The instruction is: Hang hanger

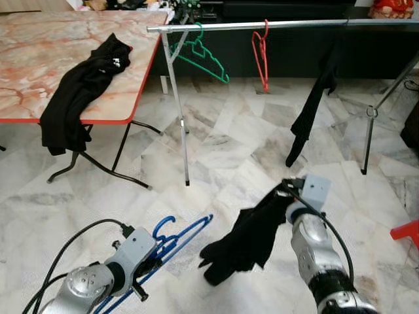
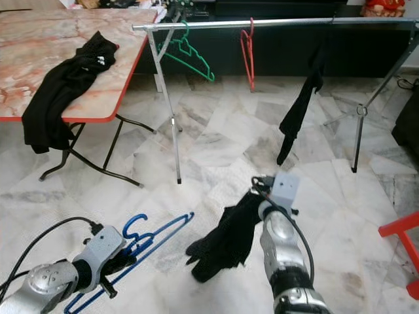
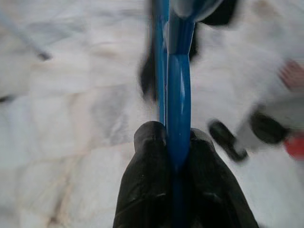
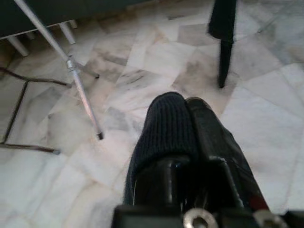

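Note:
My left gripper (image 1: pixel 152 260) is shut on a blue hanger (image 1: pixel 177 237), held low over the marble floor; the left wrist view shows its black fingers (image 3: pixel 147 175) clamped on the blue bar (image 3: pixel 178 109). To its right, my right gripper (image 1: pixel 283 196) is shut on a black garment (image 1: pixel 245 239) that droops beneath it; the right wrist view shows the dark knit cloth (image 4: pixel 166 133) over one finger. Ahead stands a silver clothes rail (image 1: pixel 275 25) carrying a green hanger (image 1: pixel 203 55), a red hanger (image 1: pixel 260 52) and a hanging black garment (image 1: pixel 313 108).
A folding table (image 1: pixel 52 59) with a marble-pattern top and red edge stands at the left, a black garment (image 1: pixel 82 88) draped over its edge. The rail's legs (image 1: pixel 180 124) and the table's legs (image 1: pixel 370 131) stand on the floor. A red object (image 1: pixel 407 232) sits at the right edge.

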Tool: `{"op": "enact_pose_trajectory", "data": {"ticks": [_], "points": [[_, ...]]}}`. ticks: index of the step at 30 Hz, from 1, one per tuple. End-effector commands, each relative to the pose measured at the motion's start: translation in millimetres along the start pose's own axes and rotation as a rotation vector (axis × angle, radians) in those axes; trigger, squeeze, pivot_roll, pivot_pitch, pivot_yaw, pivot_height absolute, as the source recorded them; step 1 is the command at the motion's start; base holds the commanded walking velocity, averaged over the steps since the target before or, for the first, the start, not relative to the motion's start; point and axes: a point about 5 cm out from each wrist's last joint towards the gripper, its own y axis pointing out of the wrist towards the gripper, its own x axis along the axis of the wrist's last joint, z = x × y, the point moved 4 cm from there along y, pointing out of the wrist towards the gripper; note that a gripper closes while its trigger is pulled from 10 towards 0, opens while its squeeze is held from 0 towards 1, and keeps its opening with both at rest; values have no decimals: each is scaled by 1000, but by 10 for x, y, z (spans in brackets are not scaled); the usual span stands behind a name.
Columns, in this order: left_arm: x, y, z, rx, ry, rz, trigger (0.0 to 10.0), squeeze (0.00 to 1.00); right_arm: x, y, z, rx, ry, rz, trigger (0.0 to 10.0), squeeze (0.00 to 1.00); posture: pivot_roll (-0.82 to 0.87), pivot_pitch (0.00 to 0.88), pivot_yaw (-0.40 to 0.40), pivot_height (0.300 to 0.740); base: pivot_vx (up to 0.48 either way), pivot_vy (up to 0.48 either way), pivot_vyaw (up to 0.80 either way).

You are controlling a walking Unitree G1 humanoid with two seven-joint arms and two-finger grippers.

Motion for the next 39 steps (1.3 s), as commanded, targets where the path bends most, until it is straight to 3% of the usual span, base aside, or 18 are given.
{"op": "enact_pose_trajectory", "data": {"ticks": [1, 4, 8, 11, 13, 15, 24, 31, 39], "points": [[-25, 21, -106, -90, 39, 26, 10000, 0, 45, 30, 86, 24, 42, 2, 10000, 0, 87, 156, -27, 740, 0, 0, 0], [77, 55, -173, -190, 93, 37, 10000, 0, 228, 100, 224, 56, 84, -24, 10000, 0, 83, 152, -25, 740, 0, 0, 0], [145, 107, -218, -238, 145, 41, 10000, 0, 268, 133, 354, 100, 127, 8, 10000, 0, 84, 148, -27, 740, 0, 0, 0], [213, 162, -229, -245, 152, 28, 10000, 0, 224, 141, 437, 127, 92, 58, 10000, 0, 85, 144, -31, 740, 0, 0, 0], [322, 228, -226, -244, 137, -3, 10000, 0, 148, 129, 561, 200, -18, 112, 10000, 0, 90, 142, -38, 740, 0, 0, 0], [379, 272, -225, -238, 129, -19, 10000, 0, 98, 121, 587, 214, -62, 137, 10000, 0, 94, 140, -41, 740, 0, 0, 0], [532, 436, -206, -167, 97, -57, 10000, 0, 8, 104, 585, 212, -71, 177, 10000, 0, 99, 134, -44, 740, 0, 0, 0], [417, 450, -56, -61, 117, 8, 10000, 0, 49, 124, 504, 191, -77, 166, 10000, 0, 96, 129, -42, 740, 0, 0, 0], [388, 440, -56, -54, 117, 10, 10000, 0, 46, 124, 474, 187, -72, 161, 10000, 0, 95, 120, -42, 740, 0, 0, 0]]}}
